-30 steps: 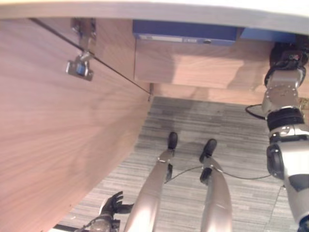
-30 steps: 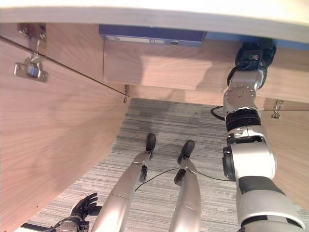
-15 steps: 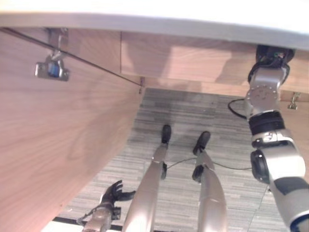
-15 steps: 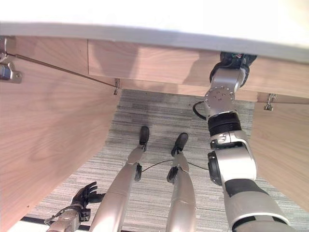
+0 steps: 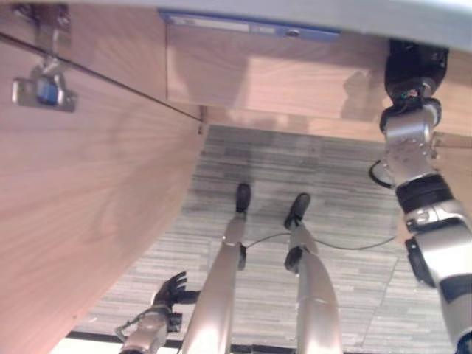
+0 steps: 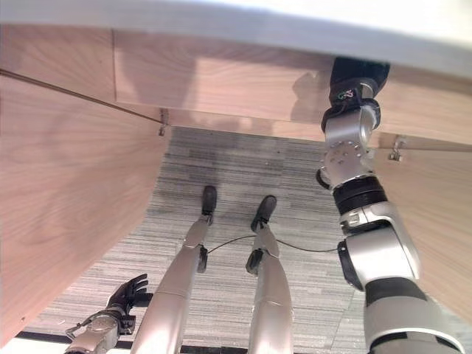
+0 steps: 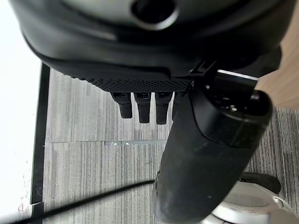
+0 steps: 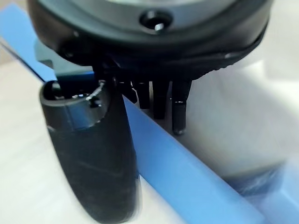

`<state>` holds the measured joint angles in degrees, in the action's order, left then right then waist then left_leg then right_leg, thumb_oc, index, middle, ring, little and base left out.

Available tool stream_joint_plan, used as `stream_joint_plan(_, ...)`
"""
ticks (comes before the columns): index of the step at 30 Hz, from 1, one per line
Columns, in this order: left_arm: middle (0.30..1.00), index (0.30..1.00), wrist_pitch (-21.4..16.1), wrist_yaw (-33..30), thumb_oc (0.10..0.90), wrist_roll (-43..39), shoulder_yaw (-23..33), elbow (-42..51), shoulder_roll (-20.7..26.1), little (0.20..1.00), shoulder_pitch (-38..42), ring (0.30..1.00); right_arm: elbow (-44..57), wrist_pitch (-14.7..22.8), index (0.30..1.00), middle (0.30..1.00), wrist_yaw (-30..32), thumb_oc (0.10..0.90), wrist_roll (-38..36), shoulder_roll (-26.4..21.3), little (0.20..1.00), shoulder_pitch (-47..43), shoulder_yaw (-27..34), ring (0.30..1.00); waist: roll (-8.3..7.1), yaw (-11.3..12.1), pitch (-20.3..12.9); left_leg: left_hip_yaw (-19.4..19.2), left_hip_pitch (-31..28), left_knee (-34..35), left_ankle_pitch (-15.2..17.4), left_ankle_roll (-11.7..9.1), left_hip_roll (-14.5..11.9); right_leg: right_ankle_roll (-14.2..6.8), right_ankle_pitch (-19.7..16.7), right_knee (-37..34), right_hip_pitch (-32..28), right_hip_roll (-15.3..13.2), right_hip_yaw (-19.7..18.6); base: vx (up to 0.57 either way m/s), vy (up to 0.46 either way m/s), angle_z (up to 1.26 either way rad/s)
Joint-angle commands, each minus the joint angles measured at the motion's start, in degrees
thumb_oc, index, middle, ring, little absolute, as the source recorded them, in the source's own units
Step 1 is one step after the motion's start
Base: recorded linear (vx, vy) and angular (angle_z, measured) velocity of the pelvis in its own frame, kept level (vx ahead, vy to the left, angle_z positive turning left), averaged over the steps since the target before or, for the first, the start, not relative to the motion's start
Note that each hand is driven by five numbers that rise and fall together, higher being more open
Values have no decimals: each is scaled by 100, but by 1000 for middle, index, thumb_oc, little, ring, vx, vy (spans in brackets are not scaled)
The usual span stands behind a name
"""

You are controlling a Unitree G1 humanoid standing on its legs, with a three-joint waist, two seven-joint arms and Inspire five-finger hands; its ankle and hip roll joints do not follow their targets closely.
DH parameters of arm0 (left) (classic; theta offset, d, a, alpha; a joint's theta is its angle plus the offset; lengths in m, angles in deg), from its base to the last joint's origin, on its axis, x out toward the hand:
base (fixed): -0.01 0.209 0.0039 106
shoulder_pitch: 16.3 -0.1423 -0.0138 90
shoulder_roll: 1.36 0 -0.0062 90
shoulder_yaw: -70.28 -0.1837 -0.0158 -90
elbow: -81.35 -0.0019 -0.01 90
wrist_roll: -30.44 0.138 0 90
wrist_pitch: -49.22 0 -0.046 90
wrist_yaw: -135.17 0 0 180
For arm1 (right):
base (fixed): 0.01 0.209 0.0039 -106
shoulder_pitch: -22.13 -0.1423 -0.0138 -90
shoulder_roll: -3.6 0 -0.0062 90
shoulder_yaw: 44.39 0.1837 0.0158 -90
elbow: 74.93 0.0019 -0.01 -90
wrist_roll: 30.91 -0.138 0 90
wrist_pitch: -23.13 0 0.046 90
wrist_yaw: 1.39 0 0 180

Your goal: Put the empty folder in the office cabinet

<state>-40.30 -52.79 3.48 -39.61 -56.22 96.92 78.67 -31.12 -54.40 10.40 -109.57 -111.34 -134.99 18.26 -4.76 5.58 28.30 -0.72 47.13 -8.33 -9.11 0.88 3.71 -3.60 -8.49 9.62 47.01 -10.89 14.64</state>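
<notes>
A wide strip of grey carpeted floor [image 5: 295, 169] is left open between the swung-out wooden cabinet door [image 5: 81, 221] on the left and a second wooden panel [image 6: 435, 221] on the right. Overhead, passage is bounded by the pale cabinet top edge [image 6: 221, 26], with a blue folder [image 5: 251, 26] lying beneath it.

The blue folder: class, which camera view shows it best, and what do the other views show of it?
The right wrist view: the blue folder runs close beneath the right hand. The left eye view shows just its spine edge at the cabinet.
</notes>
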Motion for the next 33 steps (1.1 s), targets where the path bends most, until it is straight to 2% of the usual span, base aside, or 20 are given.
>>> stream_joint_plan(1, 900, 900, 30, 88, 800, -102, -10, 104, 368, 900, -646, 900, -337, -1216, 900, 900, -11, 800, 1976, -260, 900, -51, -608, 900, 57, 128, 148, 539, -243, 72, 687, -8, 262, -349, 35, -180, -102, -16, 347, -12, 4, -17)
stream_joint_plan(3, 900, 900, 24, 83, 800, -84, 0, 216, 368, 900, -696, 900, -361, -1148, 900, 900, 17, 800, 2084, -217, 900, 3, -520, 900, 68, 128, 148, 537, -310, 138, 661, -11, 252, -374, 6, -252, -174, 0, 361, -12, 5, -20)
stream_joint_plan(6, 900, 900, -14, 43, 800, -77, 64, 249, 414, 900, -773, 900, -427, -1236, 900, 900, -53, 800, 2193, -206, 900, 25, -486, 900, 65, 142, 149, 516, -386, 247, 608, -28, 234, -391, -29, -353, -261, 20, 380, -6, 0, -8)
stream_joint_plan(9, 900, 900, -6, 62, 800, -88, 162, 217, 437, 900, -824, 900, -241, -1100, 900, 900, -141, 800, 1767, -88, 900, 117, -321, 900, 61, 165, 148, 523, -498, 390, 537, -51, 213, -407, -60, -430, -362, 54, 388, -1, -19, 4)
stream_joint_plan(10, 900, 900, -3, 81, 800, -44, 223, 136, 423, 900, -867, 900, -77, -900, 900, 900, -192, 800, 1280, 117, 900, 277, -37, 900, 69, 186, 148, 525, -574, 474, 494, -61, 201, -411, -75, -486, -431, 81, 391, 1, -25, 5)
stream_joint_plan(11, 900, 900, -4, 82, 800, -43, 223, 135, 432, 900, -872, 900, -65, -897, 900, 900, -188, 800, 1278, 120, 900, 295, -26, 900, 62, 192, 148, 524, -583, 481, 491, -61, 200, -411, -77, -491, -438, 82, 390, 4, -27, 5)
stream_joint_plan(14, 900, 900, 28, 88, 800, -16, 252, -12, 325, 900, -894, 900, 173, -499, 900, 900, -236, 800, 530, 553, 900, 503, 507, 900, 72, 245, 147, 546, -681, 629, 428, -76, 164, -427, -95, -575, -506, 143, 395, 3, -16, 3)
stream_joint_plan(17, 900, 900, 30, 81, 800, -1, 283, -91, 277, 900, -898, 900, 309, -273, 900, 900, -208, 800, 288, 798, 900, 561, 771, 900, 83, 297, 146, 562, -731, 732, 379, -84, 127, -426, -100, -630, -524, 174, 412, 12, -23, -8)
stream_joint_plan(18, 900, 900, 53, 73, 800, -10, 279, -137, 176, 900, -926, 900, 400, 7, 900, 900, -191, 800, 29, 1031, 900, 575, 1091, 900, 126, 319, 145, 575, -756, 801, 356, -85, 107, -415, -87, -648, -509, 209, 411, 12, -15, -11)
stream_joint_plan(19, 900, 900, 52, 74, 800, -10, 280, -139, 178, 900, -926, 900, 402, 11, 900, 900, -191, 800, 28, 1034, 900, 578, 1092, 900, 124, 320, 145, 576, -758, 804, 355, -85, 106, -414, -86, -649, -511, 210, 412, 21, -19, -11)
stream_joint_plan(20, 900, 900, 48, 48, 800, -52, 293, -178, 139, 900, -921, 900, 458, 194, 900, 900, -179, 800, -198, 1213, 900, 519, 1285, 900, 164, 336, 145, 593, -770, 826, 353, -81, 104, -403, -78, -645, -503, 223, 407, 10, -6, -8)
stream_joint_plan(22, 900, 900, 40, 32, 800, -60, 300, -202, 130, 900, -916, 900, 530, 329, 900, 900, -198, 800, -334, 1312, 900, 508, 1399, 900, 172, 348, 145, 598, -776, 829, 352, -81, 104, -397, -71, -638, -500, 228, 407, 15, -4, -5)
stream_joint_plan(24, 900, 900, 43, -10, 800, -81, 317, -264, 45, 900, -957, 900, 739, 746, 900, 900, -248, 800, -621, 1541, 900, 501, 1766, 900, 224, 354, 145, 610, -783, 824, 361, -81, 111, -392, -51, -632, -504, 238, 398, 0, 0, 0)
stream_joint_plan(28, 900, 900, 36, -183, 800, -91, 345, -449, -181, 900, -883, 900, 1350, 1948, 900, 900, -432, 800, -1313, 2274, 900, 718, 2706, 900, 361, 364, 145, 639, -797, 795, 408, -77, 149, -392, 2, -599, -507, 239, 348, 27, 23, 5)
stream_joint_plan(29, 900, 900, 24, -310, 800, -106, 311, -450, -290, 900, -757, 900, 1826, 2602, 900, 900, -505, 800, -1471, 2711, 900, 874, 3058, 900, 429, 352, 146, 643, -783, 763, 430, -73, 173, -395, 22, -574, -491, 230, 330, 17, 49, 6)
stream_joint_plan(30, 900, 900, 41, -425, 800, -122, 271, -431, -339, 900, -658, 900, 2303, 3044, 900, 900, -455, 800, -1383, 3045, 900, 1029, 3294, 900, 457, 328, 146, 643, -768, 738, 450, -68, 186, -400, 36, -564, -484, 214, 316, 9, 54, 5)
stream_joint_plan(32, 900, 900, 44, -580, 800, -168, 130, -343, -452, 900, -531, 900, 2931, 3602, 900, 900, -309, 800, -1216, 3549, 900, 1223, 3449, 900, 499, 274, 145, 628, -727, 701, 452, -58, 226, -395, 18, -555, -444, 195, 283, -11, 44, 1)
stream_joint_plan(33, 900, 900, 55, -646, 800, -205, 44, -267, -489, 900, -458, 900, 3073, 3767, 900, 900, -188, 800, -1184, 3726, 900, 1302, 3474, 900, 518, 244, 146, 611, -729, 689, 480, -56, 223, -394, 41, -544, -435, 198, 272, -8, 47, 2)
